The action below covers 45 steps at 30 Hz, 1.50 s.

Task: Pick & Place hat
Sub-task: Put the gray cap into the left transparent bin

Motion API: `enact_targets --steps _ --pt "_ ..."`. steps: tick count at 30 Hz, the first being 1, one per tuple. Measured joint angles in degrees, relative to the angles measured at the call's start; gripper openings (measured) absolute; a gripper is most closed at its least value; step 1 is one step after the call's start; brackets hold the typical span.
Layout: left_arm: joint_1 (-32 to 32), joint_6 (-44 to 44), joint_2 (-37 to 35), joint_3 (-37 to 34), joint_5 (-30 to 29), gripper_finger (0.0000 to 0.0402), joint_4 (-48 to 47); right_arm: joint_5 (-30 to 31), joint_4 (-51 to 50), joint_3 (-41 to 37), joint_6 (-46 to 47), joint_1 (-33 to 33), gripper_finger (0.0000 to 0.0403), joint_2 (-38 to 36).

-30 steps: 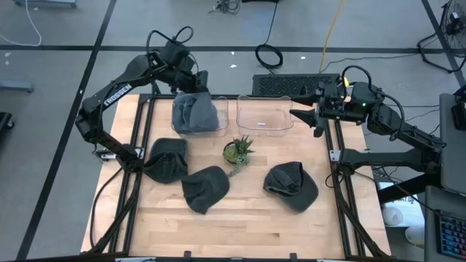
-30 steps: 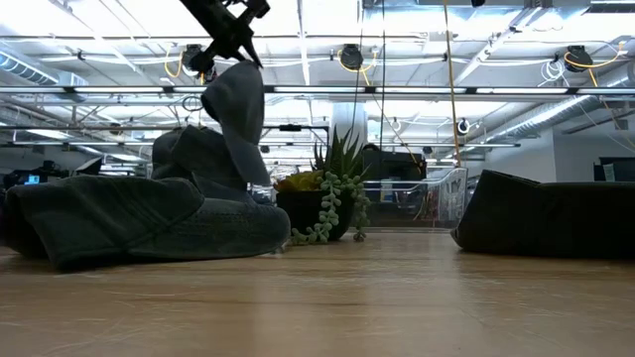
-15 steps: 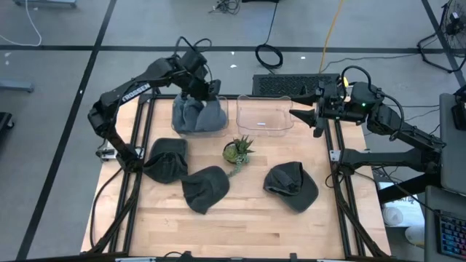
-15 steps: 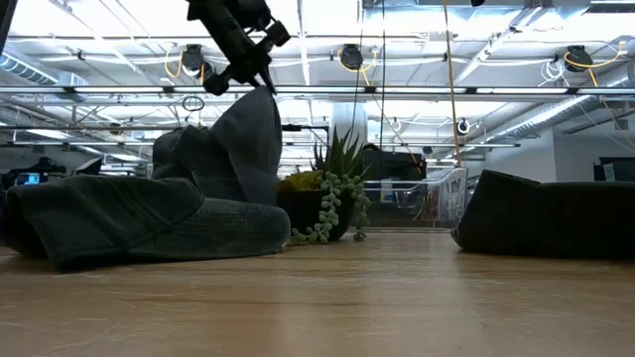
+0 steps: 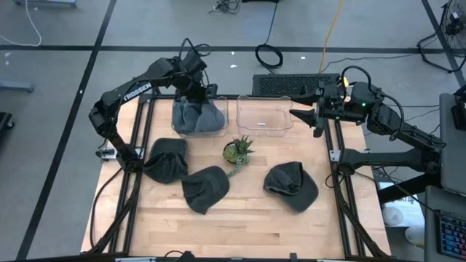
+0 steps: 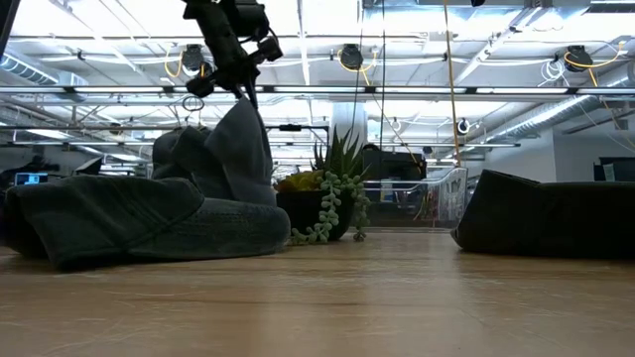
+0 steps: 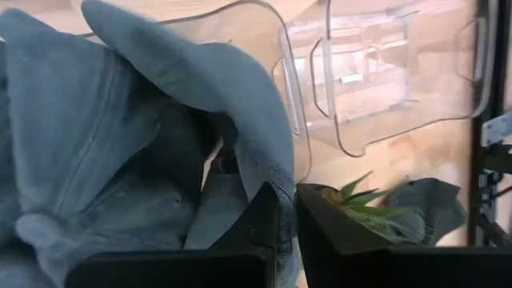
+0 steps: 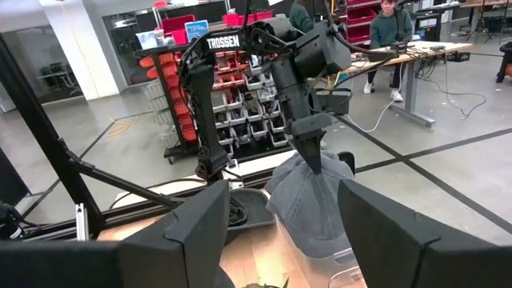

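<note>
- The left gripper [image 5: 198,93] hangs over the left clear bin [image 5: 223,116], fingers pinched together on the top fold of a grey hat [image 5: 196,115].
- That hat droops straight below the gripper, its lower part resting inside the bin.
- The empty clear bin [image 5: 265,115] sits just beside it, toward the right gripper [image 5: 295,113].
- The right gripper waits past that bin's far end, fingers spread apart, holding nothing.
- Three more hats [image 5: 204,188] and a small potted plant [image 5: 237,151] lie on the table [image 5: 247,211], nearer the front than both grippers.
</note>
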Motion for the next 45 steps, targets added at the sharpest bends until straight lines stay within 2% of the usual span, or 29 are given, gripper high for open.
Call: enact_targets --steps 3,8,12,16,19,21,23,33,45 --pt "-0.05 0.86 0.58 -0.11 0.57 0.0038 0.07 -0.09 -0.07 0.0 0.0 -0.01 0.0221 0.0" --pt "0.41 1.13 -0.59 -0.04 6.22 0.0142 4.72 -0.56 -2.0 0.0 0.0 -0.01 0.022 0.0" --pt "1.44 1.96 -2.66 -0.04 10.9 0.0213 8.14 -4.84 -5.14 0.0 -0.02 0.0 0.0221 0.0" --pt "0.76 3.35 -5.61 -0.04 10.61 0.0259 13.06 -6.08 -7.09 0.02 0.02 0.02 0.0219 0.0" --pt "-2.33 6.99 -6.44 0.09 6.24 0.0274 16.32 -5.95 -7.45 0.0 0.0 0.02 0.0217 0.0" --pt "-4.51 9.42 -5.92 -0.02 1.66 0.0274 16.01 -5.95 -7.23 0.02 0.0 0.02 0.0218 0.0" --pt "-6.18 12.9 -4.37 -0.02 -0.55 0.0269 16.1 -5.93 -7.26 0.02 -0.17 0.02 0.0217 0.05" --pt "-7.88 13.25 4.9 -0.04 -2.31 0.02 17.55 -5.88 -6.63 0.02 -0.33 0.02 0.0215 0.22" --pt "-7.55 10.3 9.56 -0.04 -12.12 0.0122 -2.43 -5.94 -6.8 0.02 0.22 0.02 0.0213 0.2"
